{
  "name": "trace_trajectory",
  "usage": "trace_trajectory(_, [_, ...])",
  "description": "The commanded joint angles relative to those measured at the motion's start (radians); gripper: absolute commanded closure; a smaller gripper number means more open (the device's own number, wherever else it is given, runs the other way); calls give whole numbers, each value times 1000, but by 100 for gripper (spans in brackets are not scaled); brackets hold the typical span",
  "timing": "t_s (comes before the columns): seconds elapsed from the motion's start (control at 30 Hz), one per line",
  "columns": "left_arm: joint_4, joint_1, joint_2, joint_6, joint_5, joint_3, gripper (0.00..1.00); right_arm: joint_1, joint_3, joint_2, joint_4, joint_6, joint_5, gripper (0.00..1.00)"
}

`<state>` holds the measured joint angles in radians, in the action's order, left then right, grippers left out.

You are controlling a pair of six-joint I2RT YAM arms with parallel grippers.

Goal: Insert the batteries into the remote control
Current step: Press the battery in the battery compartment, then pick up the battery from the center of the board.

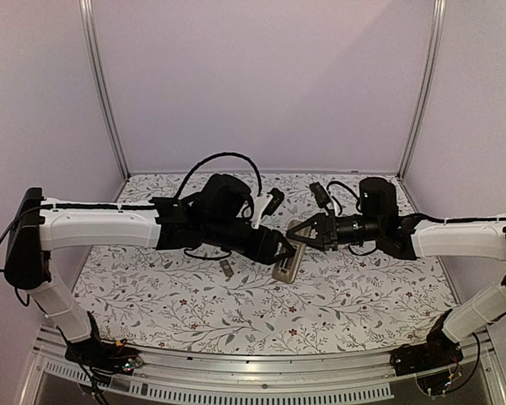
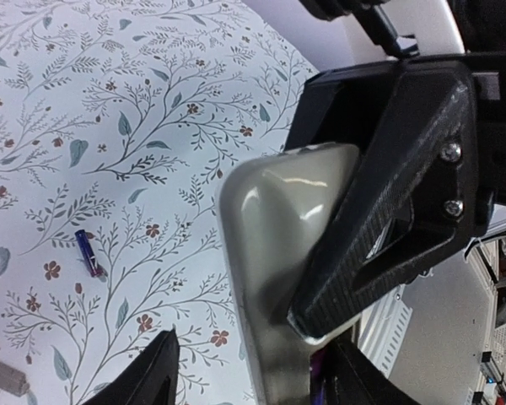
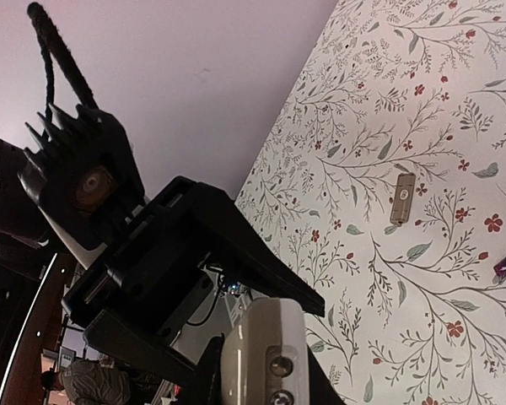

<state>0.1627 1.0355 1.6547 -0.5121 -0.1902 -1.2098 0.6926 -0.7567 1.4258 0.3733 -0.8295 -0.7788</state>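
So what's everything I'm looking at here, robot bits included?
remote control: one, tan-grey, mid-table, clamped in the right hand
battery: one seen for sure, dark blue-purple, lying on the cloth apart from the remote; a second I cannot make out
cover piece: one, grey, flat on the cloth near the remote, on the left arm's side
tablecloth: one, white with a leafy flower print, covering the table
arms: two, white and black, left arm and right arm meeting mid-table
left hand: one, black, fingers open either side of the remote
right hand: one, black, shut on the remote
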Motion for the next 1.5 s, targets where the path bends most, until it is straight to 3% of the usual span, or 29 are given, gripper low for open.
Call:
trace_trajectory(0.0, [50, 9, 43, -3, 89, -33, 44, 15, -18, -25, -30, 23, -29, 100])
trace_trajectory(0.27, [88, 4, 53, 0, 112, -7, 69, -1, -15, -48, -33, 33, -40, 100])
trace_trajectory(0.33, [81, 0, 53, 3, 101, 0, 69, -14, -9, -57, -34, 32, -40, 100])
trace_trajectory(0.37, [81, 0, 55, 10, 99, -4, 64, -23, -7, -64, -35, 31, -41, 100])
trace_trajectory(0.43, [75, 1, 55, 39, 79, -20, 43, -35, 1, -64, -35, 29, -43, 100])
trace_trajectory(0.57, [53, -2, 37, 77, 63, -47, 20, -66, 25, -59, -34, 29, -45, 100])
trace_trajectory(0.73, [77, -44, -7, 117, 89, -67, 13, -154, 95, -91, -35, 56, -68, 100])
trace_trajectory(1.0, [193, -139, 54, 167, 98, -97, 21, -266, 187, -228, -36, 128, -109, 100])
trace_trajectory(1.47, [475, -87, 449, 170, 125, -472, 44, -273, 207, -372, -169, 230, -81, 100])
